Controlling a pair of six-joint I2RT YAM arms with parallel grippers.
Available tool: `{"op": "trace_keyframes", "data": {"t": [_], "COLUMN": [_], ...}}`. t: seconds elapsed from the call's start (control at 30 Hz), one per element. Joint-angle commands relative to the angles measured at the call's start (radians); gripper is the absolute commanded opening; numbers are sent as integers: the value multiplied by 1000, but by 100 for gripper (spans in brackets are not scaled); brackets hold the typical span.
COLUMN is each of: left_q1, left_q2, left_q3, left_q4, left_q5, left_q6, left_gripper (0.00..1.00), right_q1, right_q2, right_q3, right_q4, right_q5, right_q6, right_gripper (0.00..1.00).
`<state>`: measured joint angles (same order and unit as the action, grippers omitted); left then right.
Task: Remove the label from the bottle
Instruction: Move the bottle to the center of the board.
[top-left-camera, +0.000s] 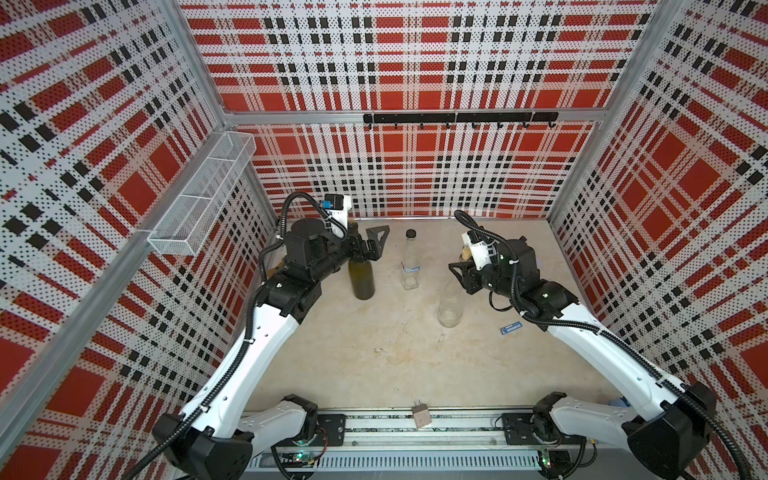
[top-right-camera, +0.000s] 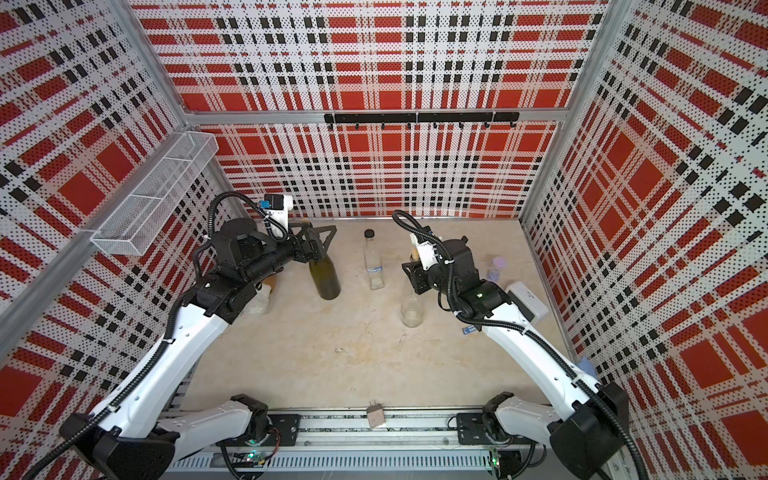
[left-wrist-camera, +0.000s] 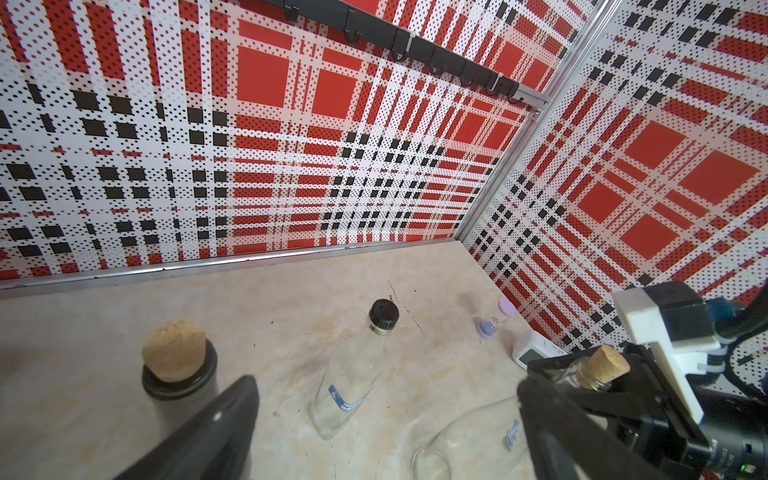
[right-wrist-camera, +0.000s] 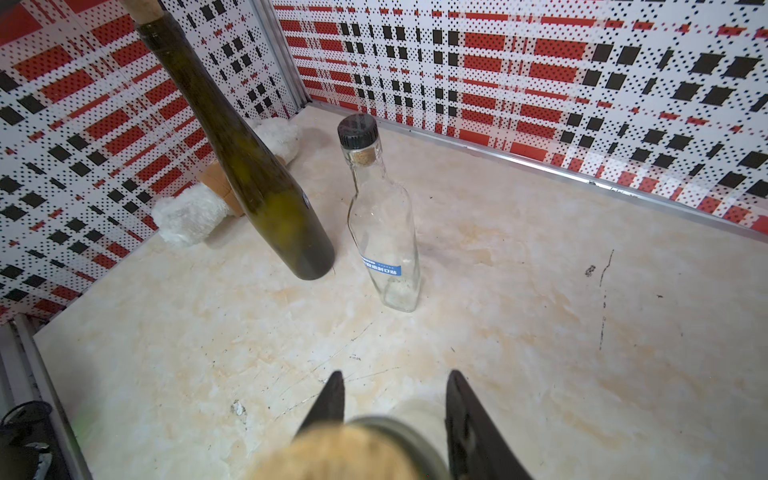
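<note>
Three bottles stand on the beige table (top-left-camera: 374, 353). In the middle is a clear square bottle (top-left-camera: 409, 266) (right-wrist-camera: 384, 232) with a black cap and a blue label (right-wrist-camera: 382, 268) low on its side. To its left is a dark green corked bottle (top-left-camera: 361, 278) (left-wrist-camera: 178, 374). My left gripper (top-left-camera: 374, 245) (left-wrist-camera: 386, 415) hangs wide open beside this bottle's neck, which is outside the jaws. At the right, my right gripper (top-left-camera: 457, 266) (right-wrist-camera: 395, 378) is closing around the neck of a clear round corked bottle (top-left-camera: 451, 307) (left-wrist-camera: 598, 368), with a finger on each side.
A loose blue label (top-left-camera: 510, 328) lies on the table by the right arm. A purple hourglass (top-right-camera: 497, 268) and a white timer (top-right-camera: 528, 301) stand at the right wall. A white plush toy (right-wrist-camera: 199, 212) is behind the left arm. A mesh basket (top-left-camera: 203, 195) hangs on the left wall.
</note>
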<state>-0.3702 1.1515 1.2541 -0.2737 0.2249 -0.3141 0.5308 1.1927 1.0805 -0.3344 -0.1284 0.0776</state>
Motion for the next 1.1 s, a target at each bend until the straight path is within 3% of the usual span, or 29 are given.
{"op": "trace_keyframes", "data": {"t": [0.0, 0.2, 0.6, 1.07], "left_q1": [10, 13, 14, 19], "left_q2": [1, -1, -2, 10], "left_q3": [-19, -27, -36, -38], "left_q4": [33, 43, 50, 65], "left_q5": [13, 17, 27, 36], "left_q6": [-17, -25, -31, -39], "left_gripper": [99, 99, 99, 99], "right_q1": [5, 4, -15, -225], "right_q2": [-15, -30, 27, 140], "right_q3": [-6, 8, 128, 231], "right_q4": [67, 60, -19, 35], "right_q5": [11, 38, 98, 29], "right_q6": [-2, -11, -112, -181], "right_gripper": [35, 28, 27, 27]}}
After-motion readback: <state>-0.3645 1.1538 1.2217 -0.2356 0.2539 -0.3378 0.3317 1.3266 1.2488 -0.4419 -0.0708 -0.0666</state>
